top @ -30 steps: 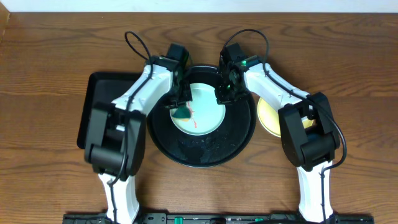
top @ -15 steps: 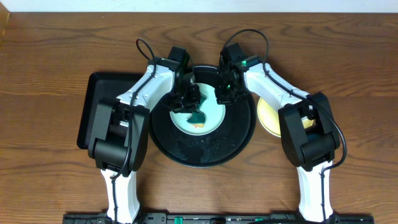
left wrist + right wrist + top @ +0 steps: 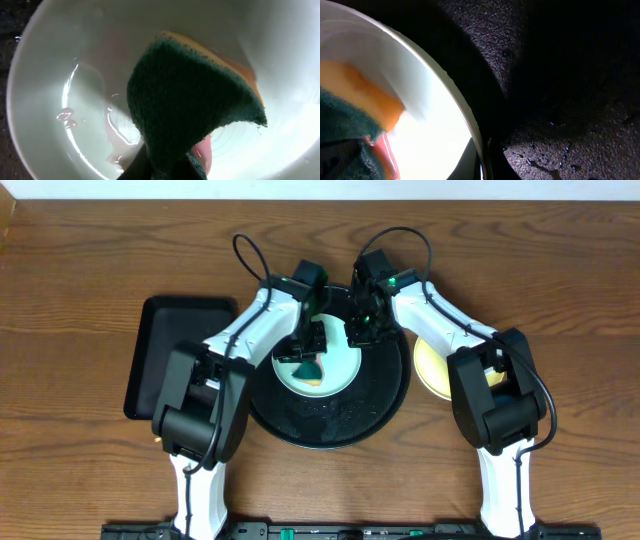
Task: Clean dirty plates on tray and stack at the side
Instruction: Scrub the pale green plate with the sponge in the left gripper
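The mint plate [image 3: 340, 358] lies in the round black tray [image 3: 330, 425]; within 1 second the sponge [image 3: 190, 105] has swept from its left edge to its middle. Our left end effector [image 3: 311, 352] clamps the sponge, the right end effector [image 3: 362, 332] pinches the plate's rim. A pink film [image 3: 117, 145] remains, so we judge scrubbing unfinished. 1 yellow plate [image 3: 432, 365] waits beside the tray.

Overhead faces down at a slant; both wrist views — close in — share one plate [image 3: 45, 90].
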Tool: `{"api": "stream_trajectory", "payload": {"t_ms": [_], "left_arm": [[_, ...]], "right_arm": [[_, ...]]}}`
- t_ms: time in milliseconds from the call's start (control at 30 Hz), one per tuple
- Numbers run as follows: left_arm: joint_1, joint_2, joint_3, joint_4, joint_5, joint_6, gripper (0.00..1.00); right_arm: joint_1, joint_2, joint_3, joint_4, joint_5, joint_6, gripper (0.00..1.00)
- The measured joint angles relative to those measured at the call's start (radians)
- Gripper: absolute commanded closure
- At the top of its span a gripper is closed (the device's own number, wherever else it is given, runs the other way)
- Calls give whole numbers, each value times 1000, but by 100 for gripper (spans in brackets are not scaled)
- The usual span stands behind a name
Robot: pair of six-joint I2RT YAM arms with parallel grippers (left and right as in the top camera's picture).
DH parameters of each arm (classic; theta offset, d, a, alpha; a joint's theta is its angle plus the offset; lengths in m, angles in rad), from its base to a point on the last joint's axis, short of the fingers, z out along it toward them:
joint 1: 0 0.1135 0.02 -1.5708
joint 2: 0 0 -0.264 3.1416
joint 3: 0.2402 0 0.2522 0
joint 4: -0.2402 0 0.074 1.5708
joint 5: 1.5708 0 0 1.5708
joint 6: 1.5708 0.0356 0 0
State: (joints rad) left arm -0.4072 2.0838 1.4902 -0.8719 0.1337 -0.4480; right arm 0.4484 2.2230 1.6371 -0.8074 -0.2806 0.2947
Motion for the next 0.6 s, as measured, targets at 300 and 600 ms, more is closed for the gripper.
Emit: {"api": "stream_trajectory", "payload": {"t_ms": [300, 600], "left_arm": [[-34, -3, 0, 24, -8, 50, 93], [8, -3, -4, 124, 198, 132, 92]], "right_arm": [[0, 0, 0, 0, 0, 2, 99], [0, 0, 0, 0, 0, 2, 99]]}}
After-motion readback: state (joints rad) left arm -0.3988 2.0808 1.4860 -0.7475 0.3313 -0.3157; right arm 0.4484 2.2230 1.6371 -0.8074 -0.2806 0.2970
